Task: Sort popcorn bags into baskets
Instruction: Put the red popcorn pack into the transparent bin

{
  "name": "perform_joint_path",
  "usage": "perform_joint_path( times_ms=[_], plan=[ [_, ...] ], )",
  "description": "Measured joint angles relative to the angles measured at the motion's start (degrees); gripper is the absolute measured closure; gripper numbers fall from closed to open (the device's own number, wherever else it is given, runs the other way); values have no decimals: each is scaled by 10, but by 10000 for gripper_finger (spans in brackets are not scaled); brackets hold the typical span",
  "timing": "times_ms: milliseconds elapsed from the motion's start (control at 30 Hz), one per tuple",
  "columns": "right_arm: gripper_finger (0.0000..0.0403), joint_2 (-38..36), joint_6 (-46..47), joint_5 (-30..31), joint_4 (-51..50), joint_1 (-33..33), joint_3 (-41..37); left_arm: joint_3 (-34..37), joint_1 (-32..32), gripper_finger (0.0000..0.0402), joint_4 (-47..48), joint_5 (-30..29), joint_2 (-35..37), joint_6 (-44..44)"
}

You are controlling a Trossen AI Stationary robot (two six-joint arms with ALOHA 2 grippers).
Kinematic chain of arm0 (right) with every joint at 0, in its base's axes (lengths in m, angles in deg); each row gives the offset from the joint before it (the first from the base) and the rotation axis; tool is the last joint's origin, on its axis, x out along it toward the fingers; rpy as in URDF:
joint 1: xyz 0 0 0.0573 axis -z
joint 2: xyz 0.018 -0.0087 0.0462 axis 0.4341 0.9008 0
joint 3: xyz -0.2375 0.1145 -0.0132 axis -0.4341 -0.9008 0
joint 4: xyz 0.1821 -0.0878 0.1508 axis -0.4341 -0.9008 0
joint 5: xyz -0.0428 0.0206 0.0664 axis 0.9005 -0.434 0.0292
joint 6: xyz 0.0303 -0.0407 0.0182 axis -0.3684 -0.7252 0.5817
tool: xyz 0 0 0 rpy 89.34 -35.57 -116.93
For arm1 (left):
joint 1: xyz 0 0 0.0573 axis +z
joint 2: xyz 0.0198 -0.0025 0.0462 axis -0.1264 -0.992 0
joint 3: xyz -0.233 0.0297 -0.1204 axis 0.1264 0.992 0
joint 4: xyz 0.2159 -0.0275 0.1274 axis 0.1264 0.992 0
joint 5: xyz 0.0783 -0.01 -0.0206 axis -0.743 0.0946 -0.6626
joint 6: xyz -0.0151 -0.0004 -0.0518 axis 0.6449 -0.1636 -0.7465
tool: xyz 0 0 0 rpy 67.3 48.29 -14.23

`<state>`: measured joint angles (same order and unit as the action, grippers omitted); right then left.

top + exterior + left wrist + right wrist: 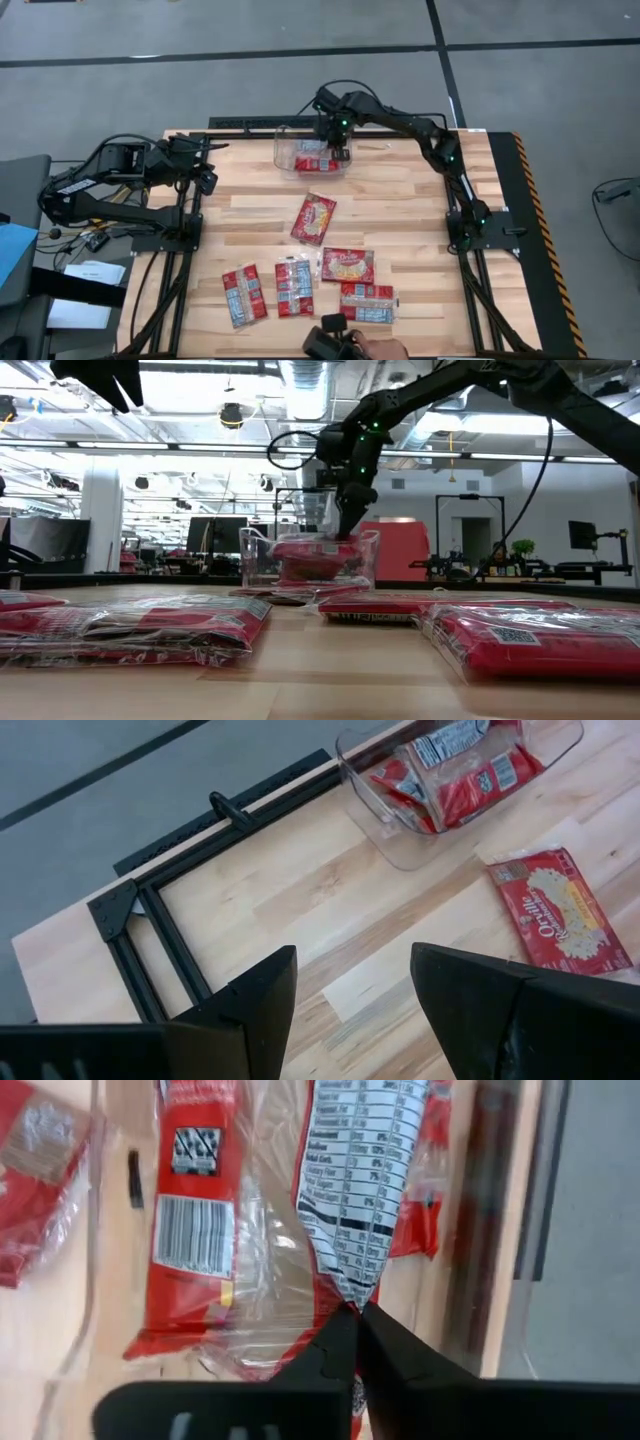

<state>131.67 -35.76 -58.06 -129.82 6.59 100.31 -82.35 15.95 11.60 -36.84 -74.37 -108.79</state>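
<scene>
The clear tub [290,157] stands at the table's far edge and holds a few red popcorn bags [470,775]. My right gripper [341,152] reaches down into it [347,525] and is shut on a bag with a white nutrition panel [365,1170]. Several more bags lie flat on the wood: one mid-table [314,218] and others toward the near edge [294,286], [347,265]. My left gripper [350,990] hovers open over the table's left part [205,180], touching nothing. My right gripper pinches the nutrition-panel bag by its narrow end [355,1302], between the two fingertips [338,1342]. The fingers come from above, pointing down into the tub. The bag stretches away below them inside the tub [310,555], over the other bags lying there.
A person's hand [385,348] with a dark object [330,342] shows at the table's near edge. Black frame rails [150,910] run along the far-left corner. Bare wood lies between the tub and the mid-table bag [560,905].
</scene>
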Motion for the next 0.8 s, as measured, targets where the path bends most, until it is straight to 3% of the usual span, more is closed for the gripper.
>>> perform_joint_path(
  times_ms=[333,433,567,800],
  plan=[
    [256,-1,-10,10,27,-5,1,0,0,213,0,0,0,1],
    [224,-1,-2,45,36,-12,2,0,0,213,0,0,0,2],
    [189,-7,45,59,-3,-22,45,0,0,213,0,0,0,6],
    [167,-44,124,-39,-103,-70,136,0,0,213,0,0,0,17]
  ],
)
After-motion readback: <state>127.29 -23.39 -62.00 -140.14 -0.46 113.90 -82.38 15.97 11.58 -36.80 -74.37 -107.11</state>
